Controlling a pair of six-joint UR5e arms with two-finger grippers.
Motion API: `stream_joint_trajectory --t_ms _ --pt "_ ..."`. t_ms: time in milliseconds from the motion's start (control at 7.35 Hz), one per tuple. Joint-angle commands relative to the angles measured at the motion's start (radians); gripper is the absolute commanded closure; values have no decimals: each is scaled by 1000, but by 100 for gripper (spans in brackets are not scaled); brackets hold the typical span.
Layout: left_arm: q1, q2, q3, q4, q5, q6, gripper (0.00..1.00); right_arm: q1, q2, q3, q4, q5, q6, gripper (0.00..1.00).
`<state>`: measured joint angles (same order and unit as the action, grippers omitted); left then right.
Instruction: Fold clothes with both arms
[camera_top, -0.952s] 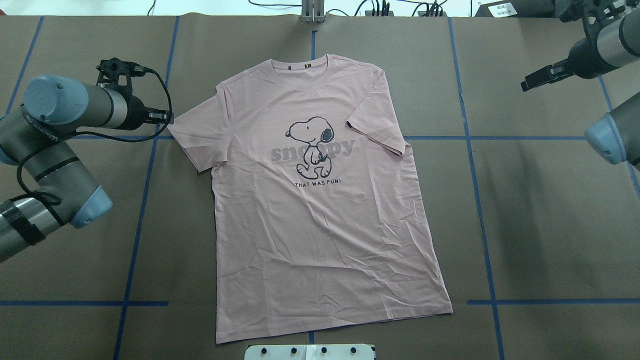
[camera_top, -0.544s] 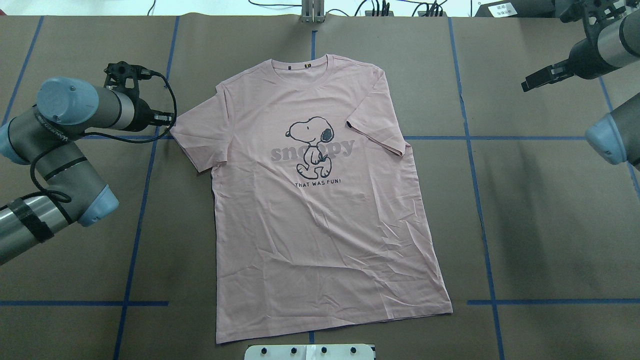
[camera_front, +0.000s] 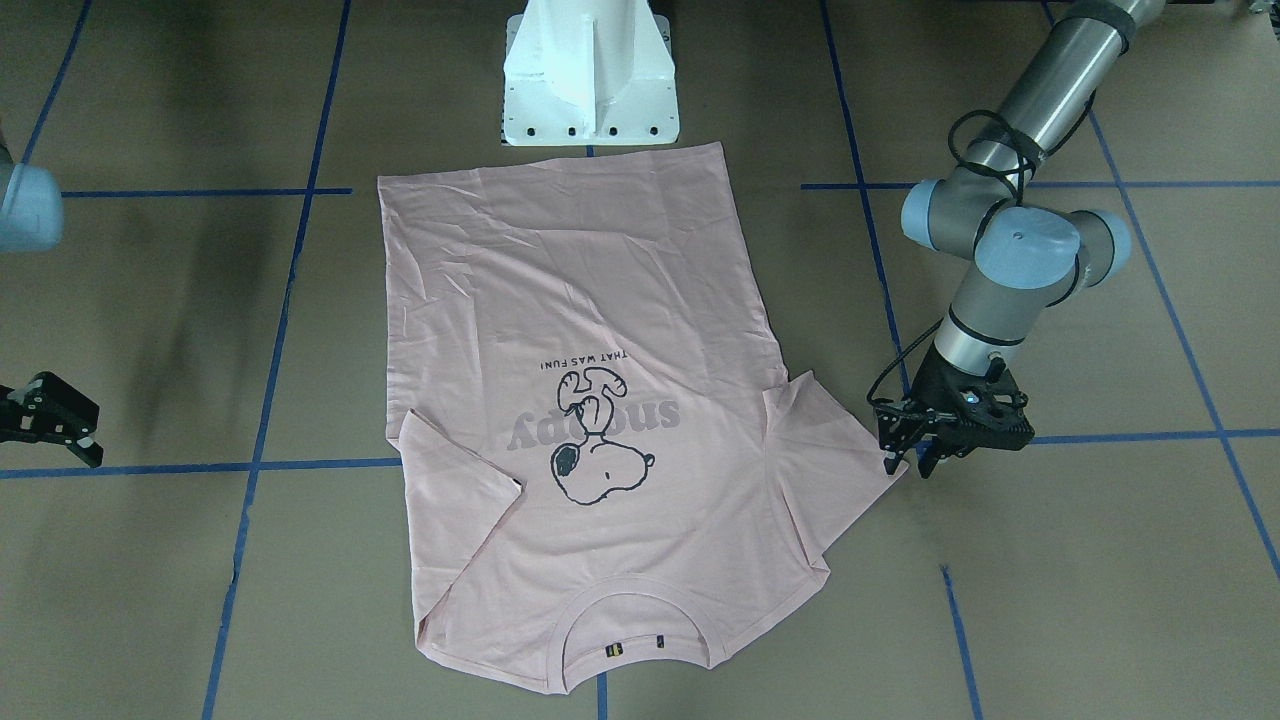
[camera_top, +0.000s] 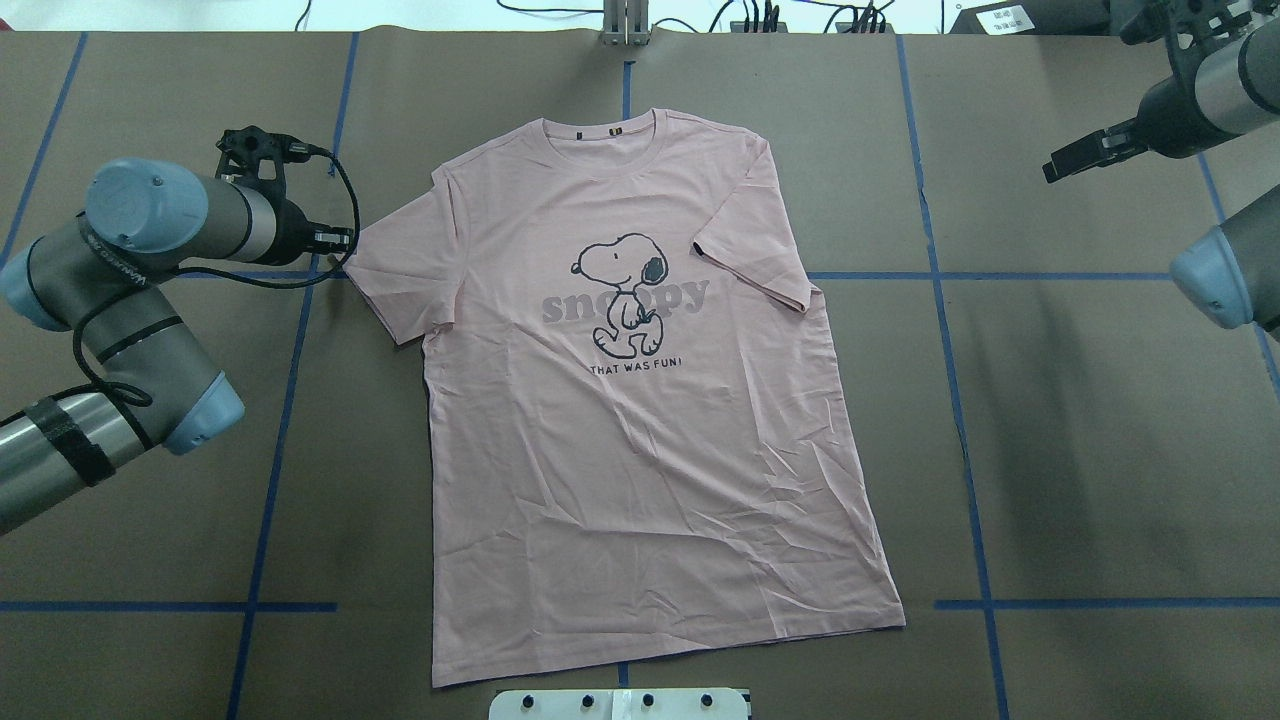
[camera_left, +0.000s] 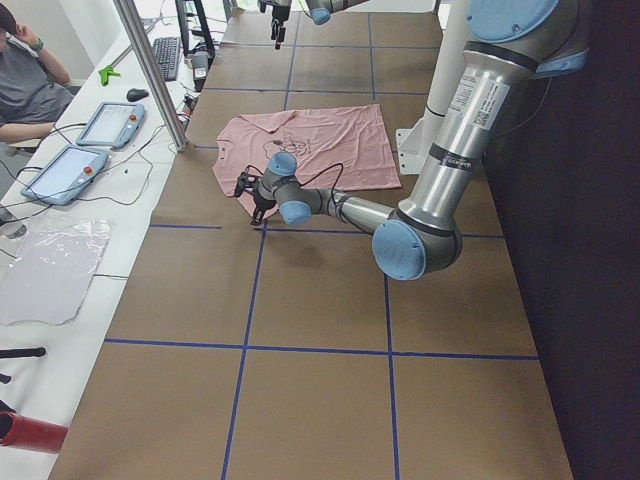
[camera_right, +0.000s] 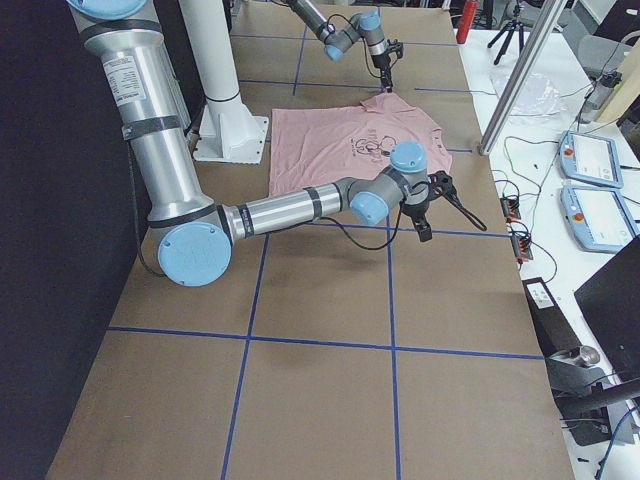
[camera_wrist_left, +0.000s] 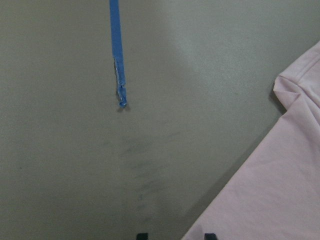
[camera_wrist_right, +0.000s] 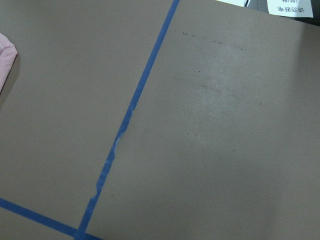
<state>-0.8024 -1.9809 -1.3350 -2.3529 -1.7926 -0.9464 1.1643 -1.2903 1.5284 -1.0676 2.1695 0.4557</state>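
Note:
The light pink T-shirt (camera_top: 640, 450) lies flat and face up on the brown table, collar away from the robot, Snoopy print (camera_front: 590, 450) showing. Its sleeve on the robot's right is folded in over the chest. My left gripper (camera_top: 345, 240) (camera_front: 905, 460) is low at the tip of the other sleeve. It is open, and in the left wrist view the sleeve edge (camera_wrist_left: 280, 190) reaches between its fingertips (camera_wrist_left: 141, 235). My right gripper (camera_top: 1050, 170) (camera_front: 95, 435) hangs open above bare table, far from the shirt, of which only a corner (camera_wrist_right: 5, 55) shows in the right wrist view.
The white pedestal base (camera_front: 590, 80) stands at the shirt's hem. Blue tape lines (camera_top: 940, 275) cross the brown table cover. Along the far edge runs a side desk with tablets (camera_left: 105, 125) and cables, where a person (camera_left: 25, 80) sits.
My left arm has slid a little toward the shirt, bringing its gripper up to the sleeve tip. The right arm and the shirt have hardly moved.

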Motion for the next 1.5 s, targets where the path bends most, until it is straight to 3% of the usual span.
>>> stream_joint_trajectory --t_ms 0,136,272,408,816,1088,1360 --pt "17 -1 0 0 1 0 57 0 0 -1 0 -2 3 0" --pt "23 1 0 -2 1 0 59 0 0 -1 0 -2 5 0" --pt "23 1 0 -3 2 -2 75 0 0 1 0 -2 5 0" --pt "23 1 -6 -2 1 8 100 0 0 1 0 -2 5 0" --pt "20 4 -62 14 1 15 100 0 0 3 0 -2 6 0" --pt "20 -42 -149 218 1 12 100 0 0 1 0 -2 5 0" --pt "47 -190 -173 500 66 -5 100 -2 0 1 0 -2 6 0"
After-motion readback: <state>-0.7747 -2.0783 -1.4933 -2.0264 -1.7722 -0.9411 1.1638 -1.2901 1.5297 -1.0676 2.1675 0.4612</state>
